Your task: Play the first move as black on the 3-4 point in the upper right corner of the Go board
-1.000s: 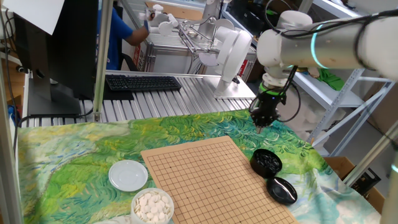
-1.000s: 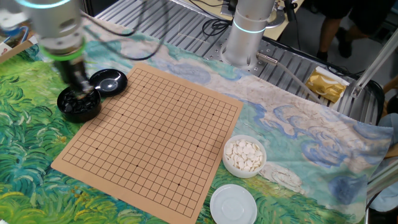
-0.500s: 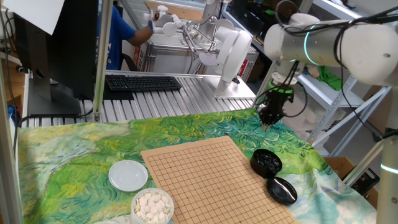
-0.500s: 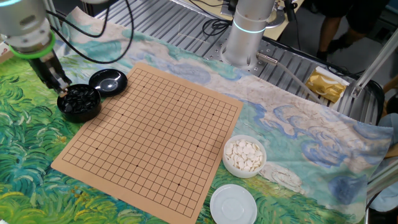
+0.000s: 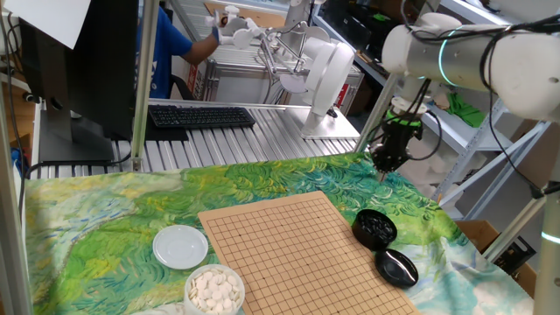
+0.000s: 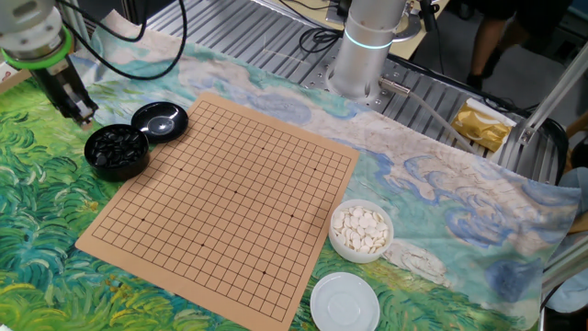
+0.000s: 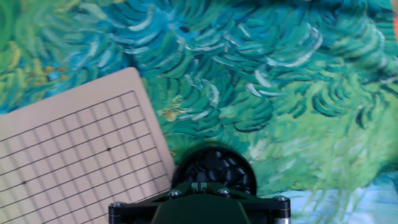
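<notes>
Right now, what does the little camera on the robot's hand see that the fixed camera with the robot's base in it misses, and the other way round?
Only the hand view shows the single black stones close up, heaped in their bowl just below the hand, with one board corner beside them.

Only that fixed view shows the gripper from outside, the whole Go board, the black lid, the bowl of white stones, the white lid and the robot's base.

Both show the bowl of black stones, the board and the painted green cloth.

The board (image 6: 225,200) lies on the surface (image 6: 441,184); a bowl and lid (image 6: 117,151) (image 6: 159,120) sit just beside one corner, another bowl (image 6: 361,231) and lid (image 6: 344,302) beside the opposite edge.
</notes>
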`<control>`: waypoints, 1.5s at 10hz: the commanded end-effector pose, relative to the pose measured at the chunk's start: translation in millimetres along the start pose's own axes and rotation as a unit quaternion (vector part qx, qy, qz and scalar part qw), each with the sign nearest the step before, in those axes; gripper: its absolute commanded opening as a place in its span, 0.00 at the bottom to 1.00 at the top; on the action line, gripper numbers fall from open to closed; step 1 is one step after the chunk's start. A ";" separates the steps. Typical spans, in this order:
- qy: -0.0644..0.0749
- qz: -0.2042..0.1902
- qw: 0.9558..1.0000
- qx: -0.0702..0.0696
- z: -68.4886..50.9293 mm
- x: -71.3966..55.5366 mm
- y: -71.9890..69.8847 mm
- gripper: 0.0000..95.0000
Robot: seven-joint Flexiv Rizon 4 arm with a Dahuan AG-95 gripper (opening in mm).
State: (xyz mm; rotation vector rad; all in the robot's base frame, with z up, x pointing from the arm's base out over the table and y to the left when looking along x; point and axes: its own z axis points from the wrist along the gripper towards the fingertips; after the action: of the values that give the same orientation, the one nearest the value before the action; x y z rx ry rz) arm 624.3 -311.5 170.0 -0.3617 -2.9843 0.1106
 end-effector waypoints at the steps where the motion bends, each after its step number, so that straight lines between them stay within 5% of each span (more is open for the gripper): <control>1: -0.014 -0.011 1.000 -0.015 8.4 4.1 -1.6 0.00; 4: -0.014 -0.014 1.000 -0.016 20.5 18.4 6.5 0.00; 8: -0.012 -0.011 1.000 -0.017 23.9 21.4 3.4 0.00; 15: -0.040 0.002 0.999 -0.036 45.0 57.3 -7.9 0.00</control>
State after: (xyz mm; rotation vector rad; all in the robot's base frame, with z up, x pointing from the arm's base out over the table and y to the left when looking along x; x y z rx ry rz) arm 559.2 -307.1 133.7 -0.3802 -3.0725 0.0161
